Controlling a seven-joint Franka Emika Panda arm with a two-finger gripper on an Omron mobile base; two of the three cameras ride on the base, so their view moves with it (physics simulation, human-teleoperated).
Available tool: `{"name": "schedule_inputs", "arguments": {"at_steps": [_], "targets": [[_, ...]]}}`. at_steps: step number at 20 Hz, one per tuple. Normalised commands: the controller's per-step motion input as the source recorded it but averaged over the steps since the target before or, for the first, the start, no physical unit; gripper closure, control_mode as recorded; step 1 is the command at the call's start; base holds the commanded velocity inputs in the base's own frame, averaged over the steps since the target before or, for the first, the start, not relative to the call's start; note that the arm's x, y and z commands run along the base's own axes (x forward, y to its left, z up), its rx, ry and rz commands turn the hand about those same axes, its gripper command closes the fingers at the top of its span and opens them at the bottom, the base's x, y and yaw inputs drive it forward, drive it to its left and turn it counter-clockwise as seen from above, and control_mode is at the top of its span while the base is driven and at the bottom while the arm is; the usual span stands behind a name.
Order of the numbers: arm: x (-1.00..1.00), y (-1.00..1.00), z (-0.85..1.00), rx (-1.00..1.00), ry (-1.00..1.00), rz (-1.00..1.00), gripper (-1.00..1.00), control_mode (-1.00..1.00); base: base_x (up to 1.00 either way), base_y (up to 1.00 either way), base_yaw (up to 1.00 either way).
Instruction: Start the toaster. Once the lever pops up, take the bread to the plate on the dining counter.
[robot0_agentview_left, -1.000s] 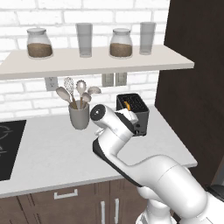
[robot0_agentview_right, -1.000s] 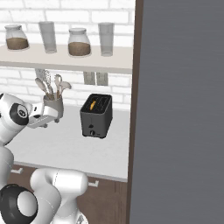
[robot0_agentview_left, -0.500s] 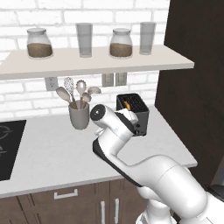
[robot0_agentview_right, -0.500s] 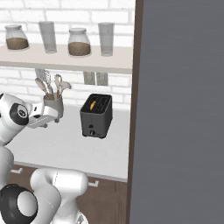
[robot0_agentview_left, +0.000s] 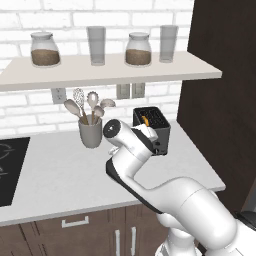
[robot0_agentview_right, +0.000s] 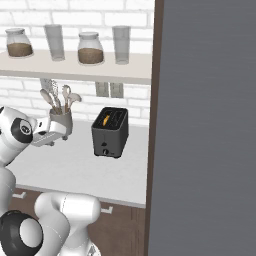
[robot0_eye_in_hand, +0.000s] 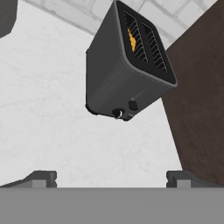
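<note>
Holding still by toaster, lever already pressed.
Toaster (robot0_agentview_right: 110, 132) is sitting on the counter (robot0_agentview_right: 70, 167) just right of the utensil cup (robot0_agentview_right: 61, 122), bread (robot0_eye_in_hand: 131, 38) showing in its left slot. Lever (robot0_eye_in_hand: 133, 105) is lying ahead of the gripper (robot0_eye_in_hand: 111, 177), well apart, on the narrow face towards it. Arm is hovering level, jaws spread wide, holding nothing.
</note>
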Motion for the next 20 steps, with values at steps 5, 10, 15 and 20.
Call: {"name": "schedule_inputs", "arguments": {"at_steps": [5, 10, 15, 20], "targets": [[0.00, 0.00, 0.00, 0.00, 0.00, 0.00, -1.00, -1.00, 0.00, 0.00, 0.00], [0.00, 0.00, 0.00, 0.00, 0.00, 0.00, -1.00, -1.00, 0.00, 0.00, 0.00], [0.00, 0.00, 0.00, 0.00, 0.00, 0.00, -1.00, -1.00, 0.00, 0.00, 0.00], [0.00, 0.00, 0.00, 0.00, 0.00, 0.00, -1.00, -1.00, 0.00, 0.00, 0.00]]}}
